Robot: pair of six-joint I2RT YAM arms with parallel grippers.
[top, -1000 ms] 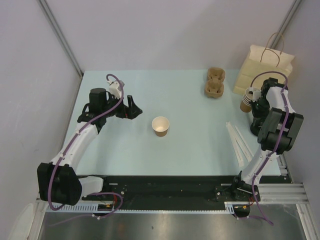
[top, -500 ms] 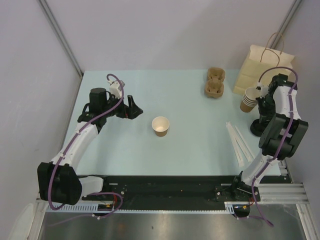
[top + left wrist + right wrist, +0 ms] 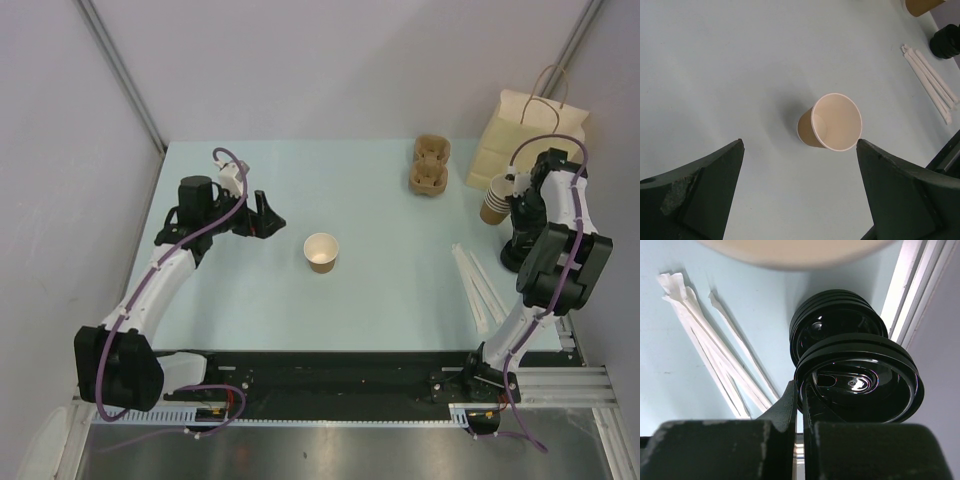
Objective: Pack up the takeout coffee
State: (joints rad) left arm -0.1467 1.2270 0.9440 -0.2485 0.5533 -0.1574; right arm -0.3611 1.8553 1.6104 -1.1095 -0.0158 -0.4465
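Pale blue tabletop [image 3: 380, 300]: small brown kraft-paper cup [image 3: 832, 125] — light, crushable — suits a gentle mid-wall pinch from the wide-spread left gripper [image 3: 800, 145]; right gripper [image 3: 801, 390] clamps a round black plastic lid [image 3: 860, 382].

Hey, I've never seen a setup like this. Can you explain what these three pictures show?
Two robot arms are bolted to the near edge of a pale table. One picture looks down from above; the other two come from a camera on each wrist. On the table are a brown paper cup, a cardboard cup carrier, a stack of cups, a paper bag, wrapped straws and a stack of black lids. The left gripper is open and empty, pointed at the lone cup. The right gripper is shut on the rim of a black lid, above that stack.
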